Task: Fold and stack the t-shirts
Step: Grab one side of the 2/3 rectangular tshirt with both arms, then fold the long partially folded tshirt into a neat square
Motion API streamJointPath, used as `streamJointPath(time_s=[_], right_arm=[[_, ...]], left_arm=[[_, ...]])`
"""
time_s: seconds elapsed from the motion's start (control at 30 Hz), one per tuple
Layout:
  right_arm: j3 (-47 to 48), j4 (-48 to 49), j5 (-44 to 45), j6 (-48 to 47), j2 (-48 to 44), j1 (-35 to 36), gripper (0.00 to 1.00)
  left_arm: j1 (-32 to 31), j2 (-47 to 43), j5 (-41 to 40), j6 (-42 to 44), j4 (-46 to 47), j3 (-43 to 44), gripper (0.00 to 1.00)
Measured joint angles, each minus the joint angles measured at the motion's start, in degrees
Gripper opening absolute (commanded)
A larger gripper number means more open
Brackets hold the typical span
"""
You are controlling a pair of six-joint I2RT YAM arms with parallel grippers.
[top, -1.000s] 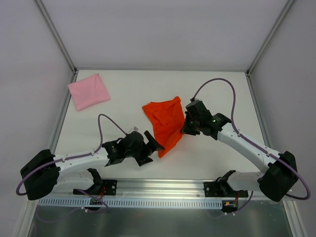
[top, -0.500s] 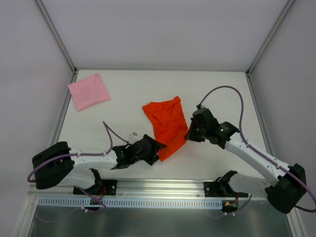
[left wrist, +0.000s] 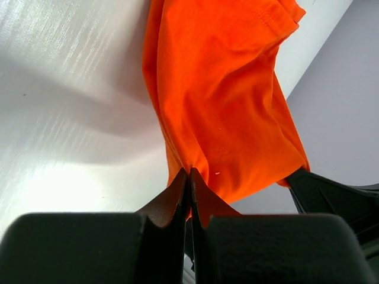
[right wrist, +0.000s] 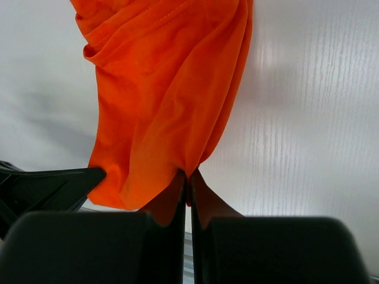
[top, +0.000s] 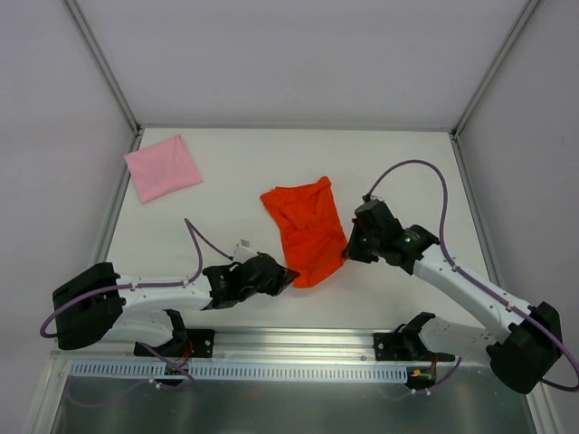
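The orange-red t-shirt (top: 306,231) lies bunched in the middle of the white table, partly folded. My left gripper (top: 291,274) is shut on its near left corner; the cloth (left wrist: 225,100) rises from between the tips (left wrist: 189,171). On the shirt's right edge my right gripper (top: 346,250) is shut as well, pinching the fabric (right wrist: 160,94) at its tips (right wrist: 188,173). The pink t-shirt (top: 163,167) rests as a folded square at the back left, apart from both arms.
Grey walls and a metal frame (top: 113,203) close in the table (top: 235,172) on three sides. A metal rail (top: 289,342) with both arm bases runs along the near edge. Purple cables (top: 412,167) loop above each arm.
My left gripper reached right to the shirt's near corner and closed on it. The right gripper pulled its edge of the shirt toward the near side, spreading the lower part.
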Motion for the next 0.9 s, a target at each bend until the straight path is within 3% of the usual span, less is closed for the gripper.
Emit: streamJointPath(time_s=[0.23, 0.37, 0.73, 0.9], right_arm=[[8.74, -0.46, -0.50, -4.44, 6.86, -3.54, 0.01], [17.59, 1.18, -3.26, -7.78, 14.75, -5.53, 0.01], [33.31, 4.11, -8.79, -13.18, 32.85, -10.01, 0.01], [38.91, 3.98, -10.21, -14.29, 38.86, -12.57, 0.01]], left_arm=[[0.33, -10.12, -4.50, 0.72, -13.25, 3.58, 0.00], [6.21, -13.27, -5.42, 3.74, -16.39, 5.40, 0.00], [25.44, -2.73, -1.86, 19.23, -15.67, 16.31, 0.00], [30.27, 6.19, 1.68, 23.61, -13.44, 22.60, 0.00]])
